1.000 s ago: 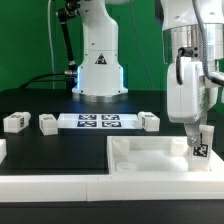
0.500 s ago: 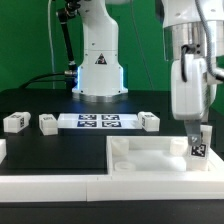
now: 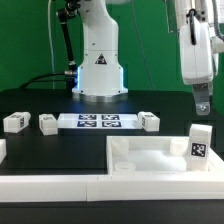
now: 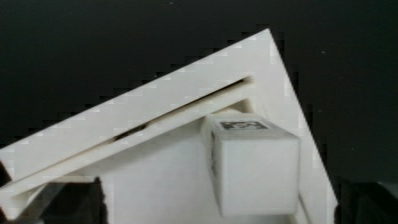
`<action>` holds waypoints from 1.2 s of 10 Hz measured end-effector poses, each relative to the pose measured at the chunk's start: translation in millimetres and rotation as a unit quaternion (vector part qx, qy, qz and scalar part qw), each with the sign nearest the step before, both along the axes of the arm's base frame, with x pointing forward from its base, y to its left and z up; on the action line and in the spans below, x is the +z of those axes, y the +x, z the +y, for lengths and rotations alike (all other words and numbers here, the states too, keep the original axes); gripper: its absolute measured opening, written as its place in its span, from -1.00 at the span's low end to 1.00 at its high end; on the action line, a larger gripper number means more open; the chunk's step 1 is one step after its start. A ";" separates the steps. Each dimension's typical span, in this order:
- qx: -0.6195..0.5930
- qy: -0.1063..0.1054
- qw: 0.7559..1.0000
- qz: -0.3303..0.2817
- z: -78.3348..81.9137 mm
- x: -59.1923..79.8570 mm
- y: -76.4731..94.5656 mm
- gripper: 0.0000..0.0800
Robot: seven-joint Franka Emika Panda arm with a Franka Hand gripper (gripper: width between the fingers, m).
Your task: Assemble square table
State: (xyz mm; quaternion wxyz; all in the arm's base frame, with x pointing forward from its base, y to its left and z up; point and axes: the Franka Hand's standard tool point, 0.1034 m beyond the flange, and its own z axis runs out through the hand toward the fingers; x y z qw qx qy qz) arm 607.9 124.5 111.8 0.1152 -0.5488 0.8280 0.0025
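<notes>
The large white square panel [image 3: 150,160] lies on the black table at the front right. One white leg [image 3: 199,143] stands upright on its right corner with a tag facing out. My gripper [image 3: 203,106] hangs above that leg, open and empty, clear of it. Three more tagged legs [image 3: 15,122] [image 3: 48,123] [image 3: 149,121] lie farther back on the table. In the wrist view the panel's corner [image 4: 151,125] and the standing leg [image 4: 253,165] lie below, with my dark fingertips [image 4: 25,205] wide apart at the picture's edges.
The marker board [image 3: 100,122] lies between the loose legs. A long white bar [image 3: 50,186] edges the table's front. The robot base [image 3: 98,70] stands at the back with cables at the exterior view's left.
My gripper has let go of the leg on the panel's right corner and risen straight up; the leg stays standing.
</notes>
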 end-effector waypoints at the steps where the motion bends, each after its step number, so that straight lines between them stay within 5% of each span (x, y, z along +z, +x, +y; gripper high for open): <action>1: 0.000 -0.001 1.000 0.001 0.2 -1.3 -0.4 0.62; 5: 0.028 -0.006 1.000 -0.007 -2.2 1.7 -3.1 0.62; 8: 0.094 -0.007 0.996 -0.009 4.3 12.7 -30.9 0.62; 12: 0.233 -0.036 0.972 -0.017 7.5 11.3 -37.4 0.62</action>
